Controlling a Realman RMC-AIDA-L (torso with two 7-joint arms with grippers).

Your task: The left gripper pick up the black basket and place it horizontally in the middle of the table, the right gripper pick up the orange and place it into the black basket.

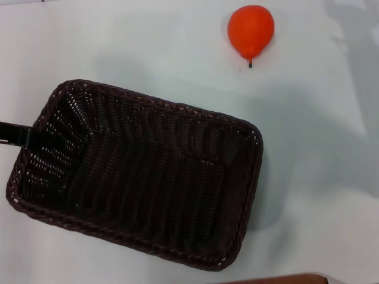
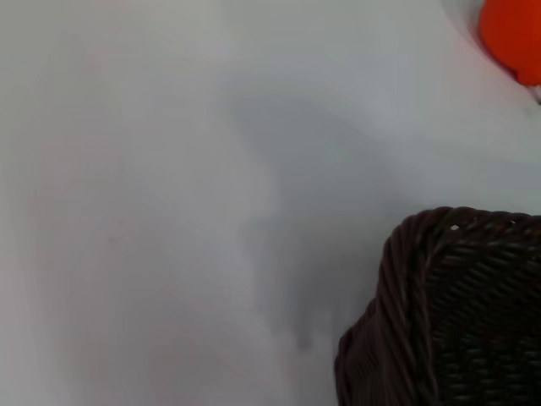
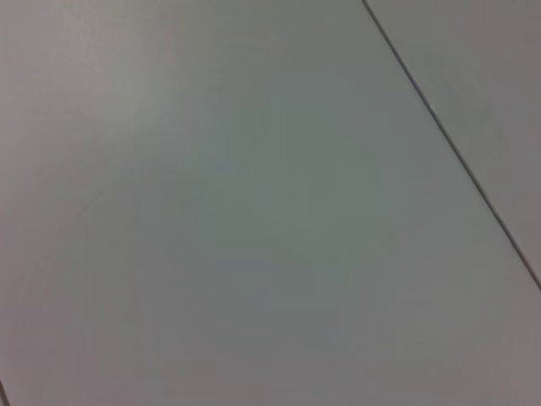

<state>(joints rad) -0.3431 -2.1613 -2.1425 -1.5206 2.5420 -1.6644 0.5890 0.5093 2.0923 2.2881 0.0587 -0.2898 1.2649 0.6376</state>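
Observation:
The black basket (image 1: 139,171) lies on the white table (image 1: 148,41), in the middle and a little to the left, its long side slightly slanted, open side up and empty. The orange (image 1: 251,29) rests on the table beyond the basket's far right corner, apart from it. My left gripper (image 1: 15,134) shows as a black tip at the left edge, right at the basket's left rim. In the left wrist view one corner of the basket (image 2: 456,304) and part of the orange (image 2: 511,34) show. My right gripper is out of view.
A brown edge (image 1: 278,278) shows at the bottom of the head view. The right wrist view shows only bare tabletop (image 3: 211,211) with a thin dark seam (image 3: 448,144). Soft shadows fall on the table's right side.

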